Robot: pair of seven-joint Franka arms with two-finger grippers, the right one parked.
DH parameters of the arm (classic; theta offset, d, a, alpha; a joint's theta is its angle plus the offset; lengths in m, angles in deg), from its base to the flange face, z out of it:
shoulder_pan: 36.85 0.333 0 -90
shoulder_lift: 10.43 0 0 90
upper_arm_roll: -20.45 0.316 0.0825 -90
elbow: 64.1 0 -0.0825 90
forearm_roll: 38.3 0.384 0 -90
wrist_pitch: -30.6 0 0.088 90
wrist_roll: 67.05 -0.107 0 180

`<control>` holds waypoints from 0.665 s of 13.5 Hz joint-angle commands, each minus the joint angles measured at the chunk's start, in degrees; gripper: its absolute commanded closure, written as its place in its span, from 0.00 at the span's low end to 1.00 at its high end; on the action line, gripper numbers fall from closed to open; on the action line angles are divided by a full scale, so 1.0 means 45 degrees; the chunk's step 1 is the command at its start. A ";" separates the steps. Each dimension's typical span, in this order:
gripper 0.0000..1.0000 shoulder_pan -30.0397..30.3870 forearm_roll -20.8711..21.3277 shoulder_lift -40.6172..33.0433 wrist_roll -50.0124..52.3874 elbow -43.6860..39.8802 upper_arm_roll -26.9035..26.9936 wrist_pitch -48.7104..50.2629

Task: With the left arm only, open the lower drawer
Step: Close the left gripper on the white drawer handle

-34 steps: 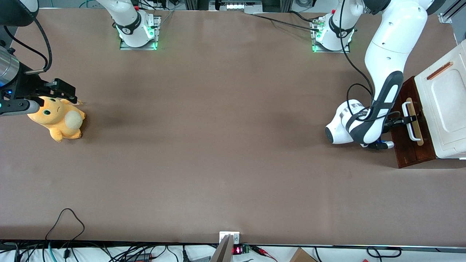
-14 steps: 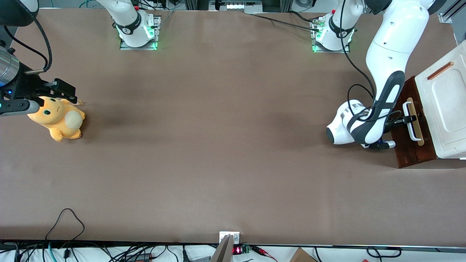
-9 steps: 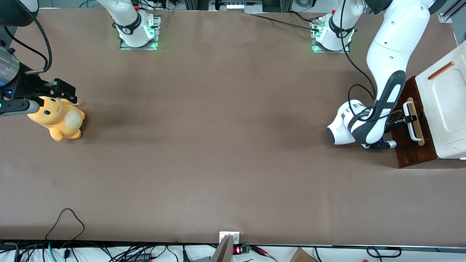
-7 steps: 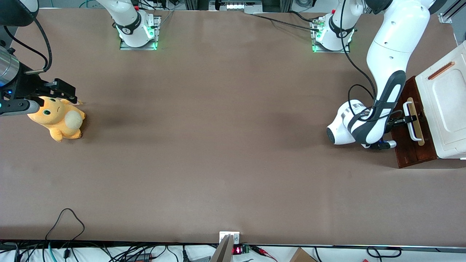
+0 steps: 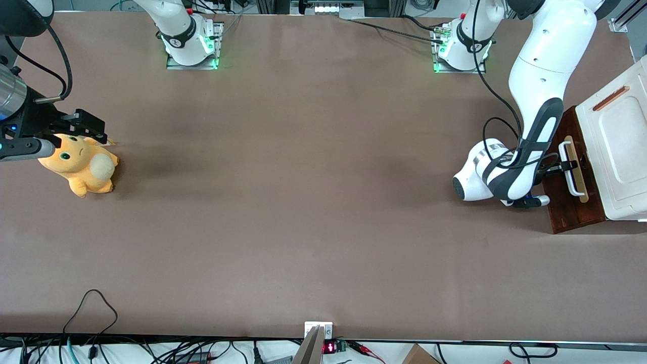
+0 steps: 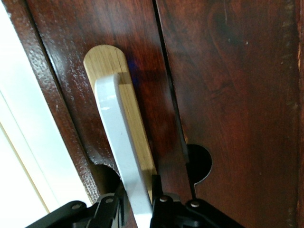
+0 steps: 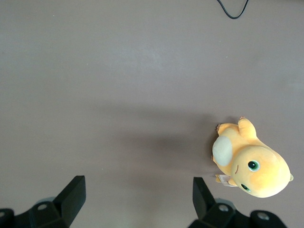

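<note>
- Since 2.5 s ago, the left arm [image 5: 536, 101] and lower drawer [image 5: 573, 202] have barely shifted.
- Drawer at front view's right edge; gripper [image 5: 568, 166] clamped on white handle [image 6: 118, 147].
- Advise a straight, level pull, away from the cabinet [image 5: 619, 151].

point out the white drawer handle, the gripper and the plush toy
white drawer handle [image 6: 116, 142]: left wrist view, on the flat white bar.
gripper [image 5: 567, 166]: front view, between its fingertips at the handle.
plush toy [image 5: 81, 162]: front view, on its orange body.

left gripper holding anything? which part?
Yes: the left gripper is shut on the lower drawer's white loop handle, its fingers pinching the bar.
</note>
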 commanded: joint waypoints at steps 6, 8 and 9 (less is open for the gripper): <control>0.83 -0.0326 -0.0872 -0.0420 -0.0416 -0.0198 0.0035 0.0077; 0.83 -0.0462 -0.1048 -0.0459 -0.0435 -0.0373 0.0035 0.0077; 0.83 -0.0579 -0.1223 -0.0479 -0.0416 -0.0374 0.0035 0.0077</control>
